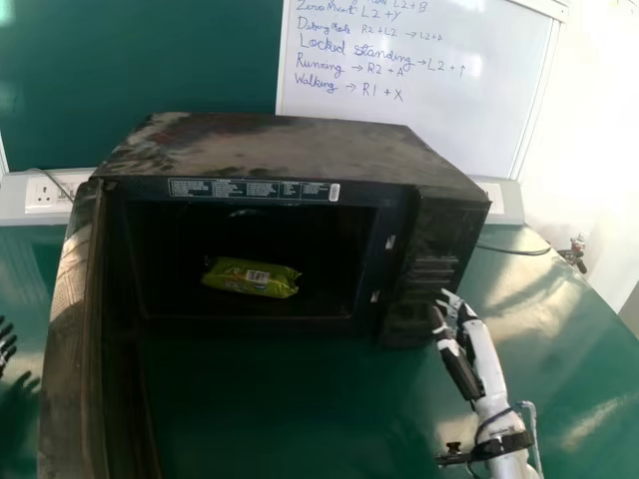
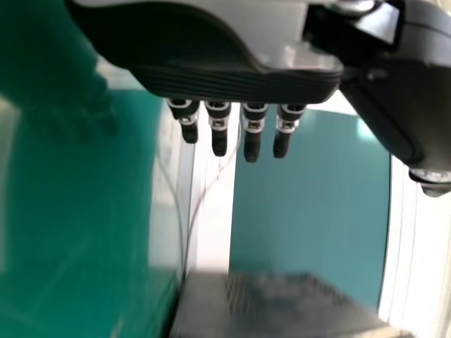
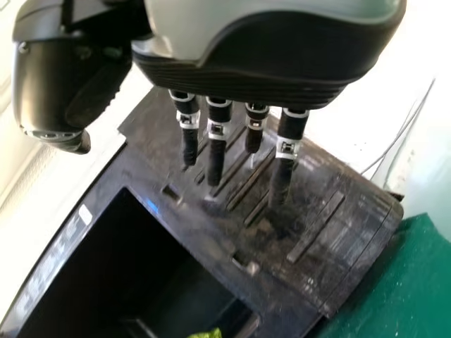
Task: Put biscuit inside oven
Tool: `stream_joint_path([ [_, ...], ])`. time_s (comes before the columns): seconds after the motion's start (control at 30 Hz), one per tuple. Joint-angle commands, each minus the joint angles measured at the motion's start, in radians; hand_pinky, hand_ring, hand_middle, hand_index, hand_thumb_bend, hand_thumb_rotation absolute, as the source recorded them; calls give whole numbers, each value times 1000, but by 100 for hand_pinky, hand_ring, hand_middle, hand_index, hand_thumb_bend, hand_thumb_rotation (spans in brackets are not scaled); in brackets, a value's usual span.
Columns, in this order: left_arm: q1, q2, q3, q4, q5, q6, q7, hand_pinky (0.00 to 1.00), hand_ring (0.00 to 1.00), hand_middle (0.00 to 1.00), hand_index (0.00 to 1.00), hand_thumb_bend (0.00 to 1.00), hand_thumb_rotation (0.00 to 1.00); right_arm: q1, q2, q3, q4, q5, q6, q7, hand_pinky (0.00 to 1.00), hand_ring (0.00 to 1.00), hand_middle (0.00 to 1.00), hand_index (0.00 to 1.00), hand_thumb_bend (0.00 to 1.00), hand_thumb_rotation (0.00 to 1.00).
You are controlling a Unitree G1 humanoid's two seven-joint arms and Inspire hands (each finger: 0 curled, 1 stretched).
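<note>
The oven's point(image 1: 300, 150) open door point(image 1: 70, 319) comes nearest the camera, at the oven's left. The biscuit point(image 1: 225, 273) lies flat inside the oven, unheld. The right hand point(image 1: 484, 349) is outside, before the oven's right-hand panel, well apart from the biscuit, fingers straight and thumb spread away; whether they touch the panel I cannot tell. The left hand point(image 1: 5, 344) is left of the oven, cut off by the head view's edge, its fingers extended and apart in the left wrist view. The oven's back is dark; the right wrist view catches just a green scrap of wrapper. The biscuit's packet is shiny yellow-green, crinkled, with a pale barcode patch.
</note>
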Motion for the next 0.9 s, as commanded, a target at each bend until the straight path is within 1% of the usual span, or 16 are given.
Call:
stream_joint_path([
  [0.0, -4, -57, -34, 8, -8, -18, -19, 0, 35, 52, 71, 0, 85, 12, 18, -20, -3, 20, 15, -8, 62, 76, 82, 90, 71, 100],
  [0.13, -21, -58, -60, 18, 3, -40, -53, 0, 34, 50, 66, 0, 83, 23, 39, -35, -17, 47, 42, -3, 60, 76, 82, 91, 70, 100],
  [0.2, -28, -61, -74, 18, 11, -46, -56, 0, 34, 49, 63, 0, 83, 27, 43, -43, -20, 54, 50, 0, 61, 76, 82, 91, 67, 100],
  [0.27, -29, -68, -91, 6, 13, -34, -59, 0, 34, 48, 60, 0, 83, 32, 46, -50, -31, 60, 68, 0, 61, 75, 82, 91, 65, 100],
  [0.33, -33, -77, -108, -8, 1, -5, -74, 0, 33, 47, 57, 0, 82, 37, 50, -57, -41, 69, 82, 2, 61, 74, 82, 92, 63, 100],
  [0.43, -39, -86, -131, -16, 12, -9, -86, 0, 32, 47, 55, 0, 82, 42, 51, -61, -54, 68, 103, 4, 62, 75, 82, 92, 60, 99],
  [0.6, -68, -95, -161, 1, 11, -1, -127, 0, 31, 46, 52, 0, 81, 46, 70, -68, -86, 51, 164, -22, 61, 74, 82, 90, 62, 99],
  [0.77, -51, -104, -187, -43, 26, 12, -112, 0, 30, 45, 49, 0, 81, 40, 80, -75, -106, 42, 216, -40, 63, 75, 82, 90, 64, 99],
  [0.83, -51, -106, -192, -46, 23, 15, -119, 0, 30, 45, 49, 0, 81, 37, 81, -75, -114, 28, 238, -51, 63, 75, 81, 89, 65, 100],
  [0.87, -52, -107, -194, -47, 21, 20, -125, 0, 31, 45, 49, 0, 81, 35, 82, -75, -118, 21, 251, -57, 62, 74, 81, 89, 67, 100],
])
